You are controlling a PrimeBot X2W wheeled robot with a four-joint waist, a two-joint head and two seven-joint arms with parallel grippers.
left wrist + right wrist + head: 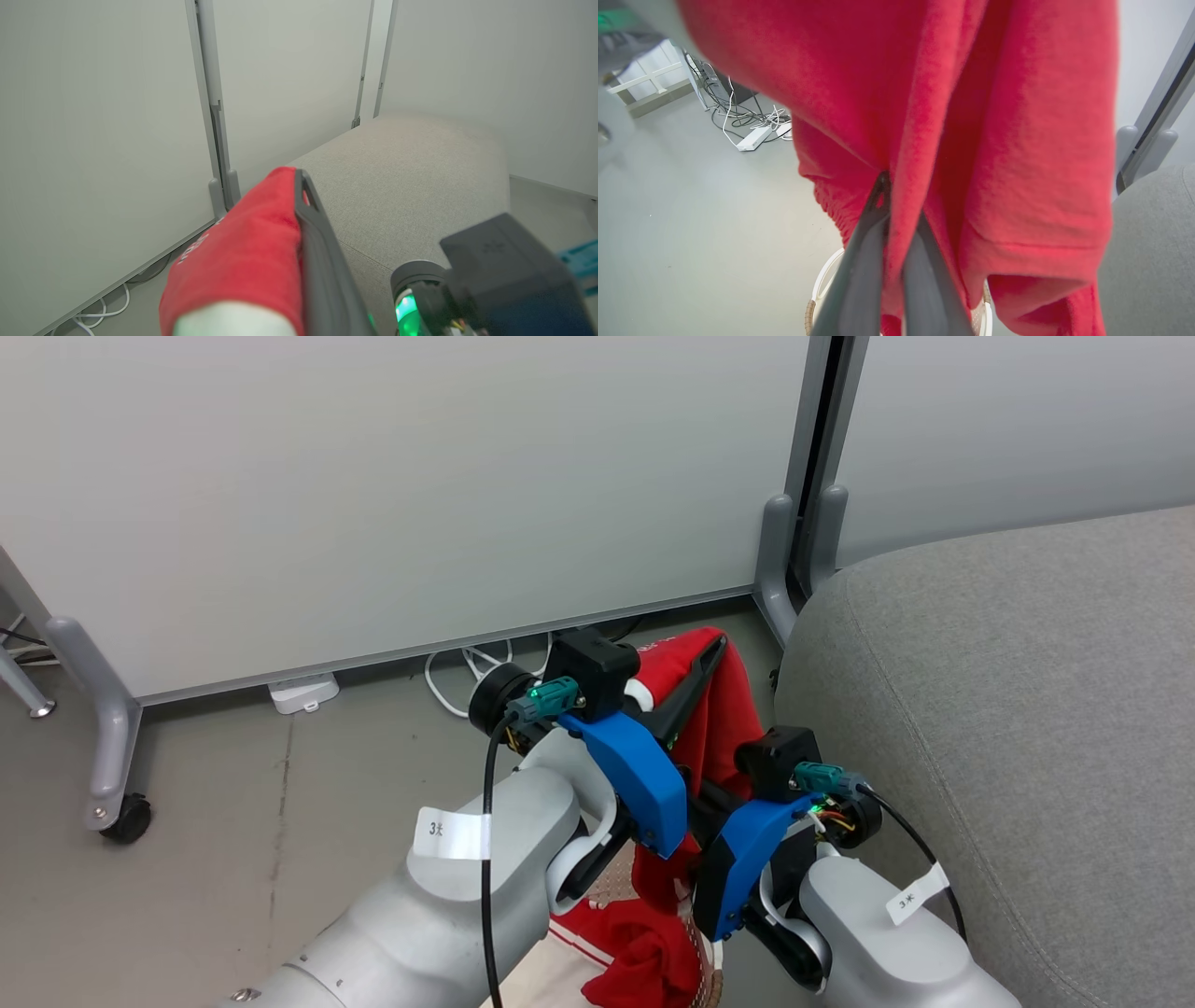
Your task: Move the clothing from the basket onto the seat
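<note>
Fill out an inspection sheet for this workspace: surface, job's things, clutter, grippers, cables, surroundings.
Surface: grey seat at the right, no clothing on it yet; grey floor beside it.
Job's things: red clothing hangs above the basket; more red fabric lies low in the basket.
Clutter: nothing seen.
Grippers: left gripper shut on the clothing, held high; right gripper shut on a lower fold.
Cables: white cables and power strip on the floor by the partition; black cable along the left forearm.
Surroundings: pale partition panels with a castor.
</note>
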